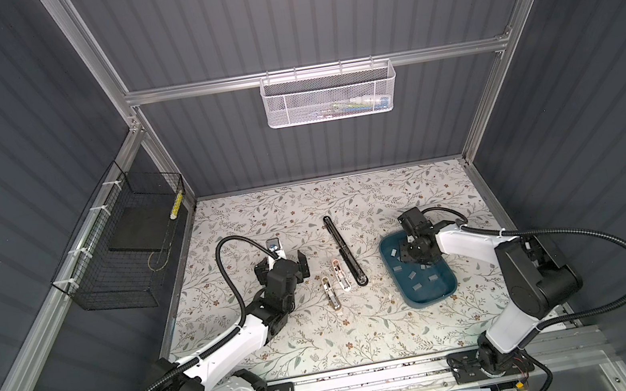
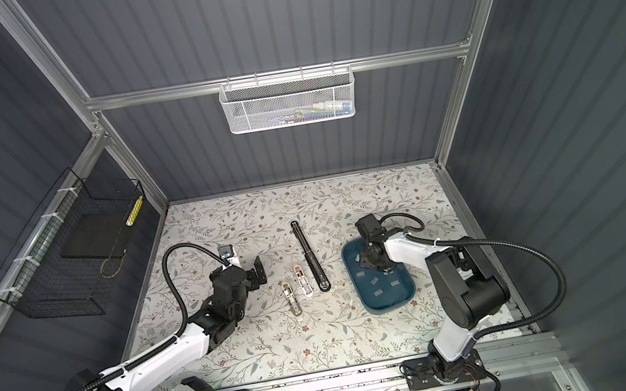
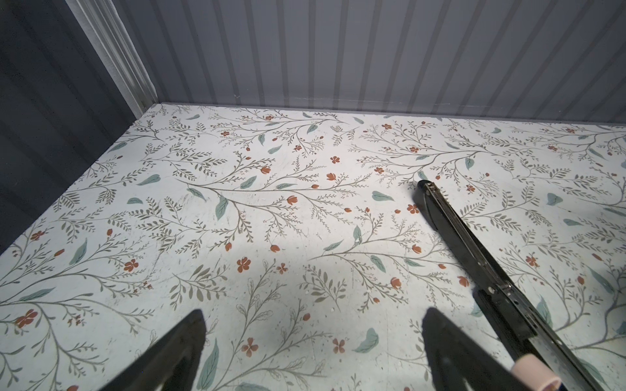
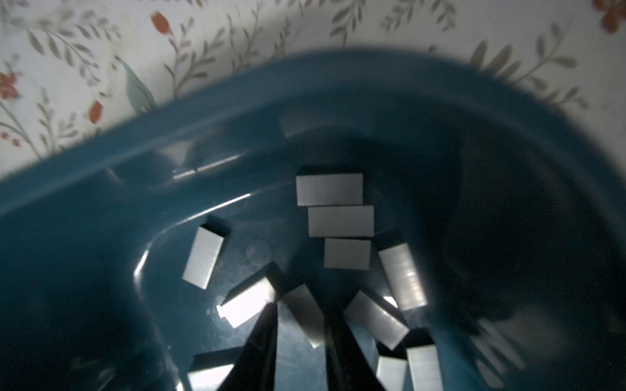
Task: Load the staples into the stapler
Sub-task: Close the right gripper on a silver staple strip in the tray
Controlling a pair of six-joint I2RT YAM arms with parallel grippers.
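Black stapler (image 1: 345, 250) between small staplers (image 1: 341, 277) and tray (image 1: 430, 299)

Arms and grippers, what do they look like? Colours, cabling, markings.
Same build on both sides: left arm and right arm have white link shells with black joints. A black corrugated hose loops along each. The left gripper and right gripper are black, with tapered fingers. No markings are readable.

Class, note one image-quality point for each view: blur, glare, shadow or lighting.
Right wrist view: the rim of the blue tray is smeared with blur, and one staple strip glares white. Left wrist view: sharp, with soft shadow on the table. Both top views: bright table, dim walls.
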